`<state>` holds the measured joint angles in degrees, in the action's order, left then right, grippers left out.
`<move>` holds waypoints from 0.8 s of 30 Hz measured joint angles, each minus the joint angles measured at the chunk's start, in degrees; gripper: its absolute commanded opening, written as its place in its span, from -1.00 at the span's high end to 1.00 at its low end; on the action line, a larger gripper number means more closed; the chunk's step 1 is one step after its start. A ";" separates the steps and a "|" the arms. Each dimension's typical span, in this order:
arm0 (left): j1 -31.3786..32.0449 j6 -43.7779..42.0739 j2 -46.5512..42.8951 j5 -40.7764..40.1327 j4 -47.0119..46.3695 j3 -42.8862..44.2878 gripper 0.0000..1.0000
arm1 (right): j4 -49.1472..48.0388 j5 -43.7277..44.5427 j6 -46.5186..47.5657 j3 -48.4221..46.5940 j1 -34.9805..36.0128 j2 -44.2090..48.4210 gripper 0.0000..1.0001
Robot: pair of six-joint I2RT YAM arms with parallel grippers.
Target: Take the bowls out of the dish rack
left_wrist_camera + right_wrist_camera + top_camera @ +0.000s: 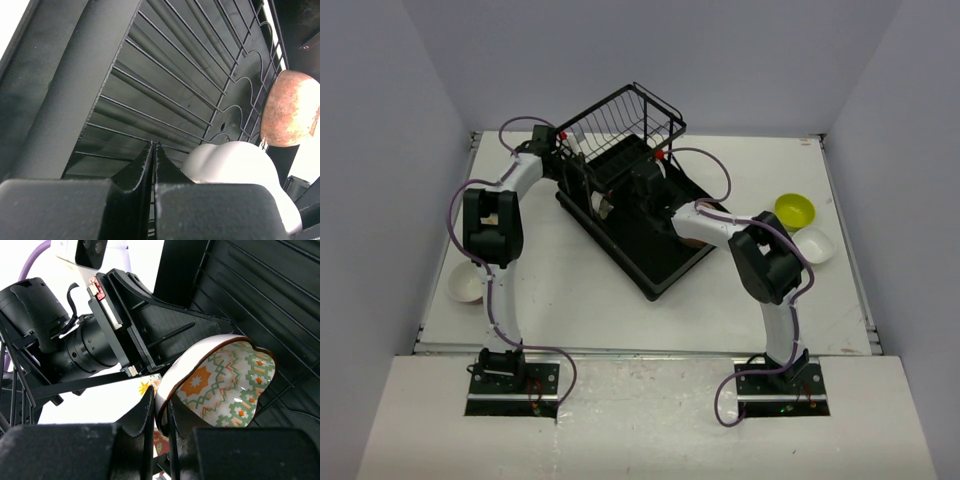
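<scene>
Table (620,300): dish rack (655,262); green bowl (795,209); right white bowl (816,246); left white bowl (466,286)

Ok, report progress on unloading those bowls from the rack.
Done: a lime-green bowl and two white bowls sit on the table. In hand: the right fingers pinch a patterned bowl by its rim. Still to go: at least a reddish bowl in the dish rack.

Left claw (588,185) and right claw (625,192) reach into the rack (660,265), a bowl (603,207) beside them; green bowl (794,209) and white bowl (814,245) lie well right of both.
</scene>
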<state>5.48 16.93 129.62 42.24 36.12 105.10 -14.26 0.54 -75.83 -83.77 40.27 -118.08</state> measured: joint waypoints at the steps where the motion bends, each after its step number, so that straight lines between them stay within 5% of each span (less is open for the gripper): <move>1: 0.00 0.00 0.00 0.00 0.00 0.00 1.00 | -0.15 -0.02 -0.02 0.02 0.00 -0.04 1.00; 18: 0.13 7.48 -0.17 6.27 -5.86 0.00 1.00 | -2.75 -0.90 4.24 12.22 -1.79 9.03 1.00; 24: -0.68 10.64 -0.42 8.44 -9.09 -0.22 0.75 | 1.53 -2.64 7.37 14.47 -5.07 13.60 1.00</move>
<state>4.80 27.57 129.21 50.68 27.03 104.88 -12.73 -2.11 -68.47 -69.30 35.20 -104.49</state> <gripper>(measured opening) 0.095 0.103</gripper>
